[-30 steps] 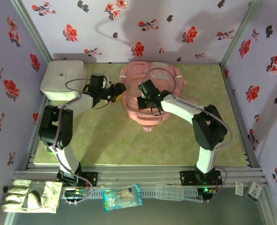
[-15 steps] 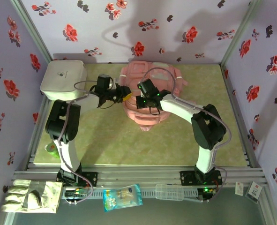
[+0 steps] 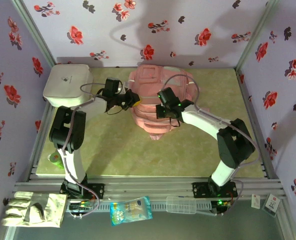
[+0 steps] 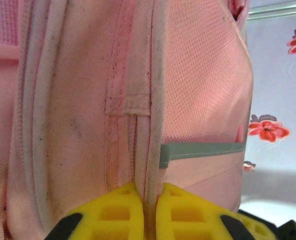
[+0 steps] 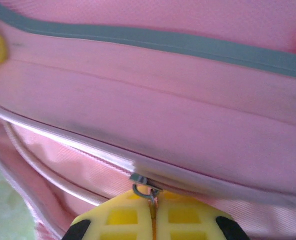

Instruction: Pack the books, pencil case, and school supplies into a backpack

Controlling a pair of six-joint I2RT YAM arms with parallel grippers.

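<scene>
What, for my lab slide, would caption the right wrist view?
Right gripper shut on the zipper pull of the pink backpack.

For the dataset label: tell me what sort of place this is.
Probably a staged robot test cell: flower-papered panel walls boxing in a green-topped table, an aluminium rail frame at its near edge, and a large pink fabric backpack on it.

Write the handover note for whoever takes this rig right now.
Left gripper: shut on the pale trim of the backpack.
Right gripper: shut on the zip pull.
Backpack lies mid-table, toward the far wall; green roll sits by the left arm's base.
Done: both grips set.
Left: open the zip, then pack books, pencil case and supplies.
</scene>
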